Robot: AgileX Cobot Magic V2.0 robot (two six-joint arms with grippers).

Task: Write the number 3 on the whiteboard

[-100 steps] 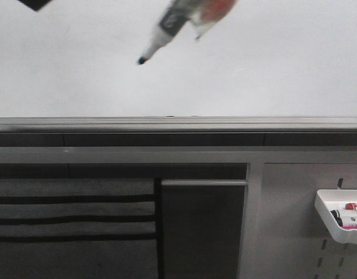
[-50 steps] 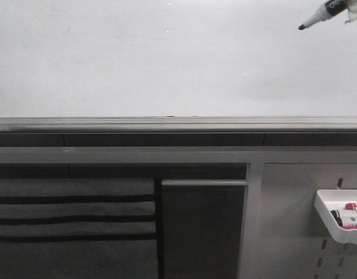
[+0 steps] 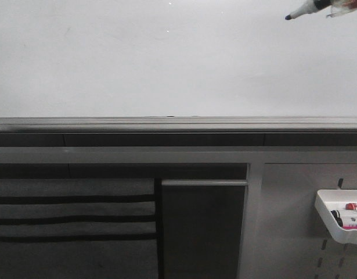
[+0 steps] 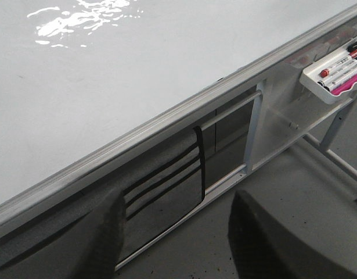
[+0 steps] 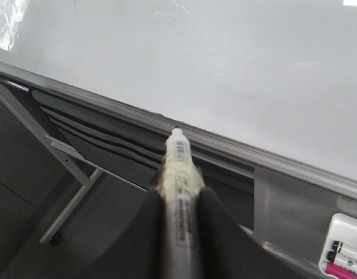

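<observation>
The whiteboard (image 3: 166, 58) fills the upper half of the front view, plain white, with a grey rail (image 3: 178, 123) along its lower edge. The number 3 is not in view on it. A black-tipped marker (image 3: 306, 8) pokes in at the top right corner, tip pointing down-left; I cannot tell whether the tip touches the board. In the right wrist view my right gripper (image 5: 179, 200) is shut on that marker (image 5: 178, 157), which points toward the rail. My left gripper (image 4: 177, 200) stands open and empty, back from the whiteboard (image 4: 108, 75), out of the front view.
A white tray (image 3: 341, 218) with several markers hangs on the grey pegboard (image 3: 294, 232) at lower right; this tray (image 4: 335, 72) also shows in the left wrist view. A dark striped fabric panel (image 3: 74, 221) hangs under the rail at left.
The marker swept from the board's upper middle to the far upper right, then shifted slightly up and left. A dark object at the top left corner has left the front view.
</observation>
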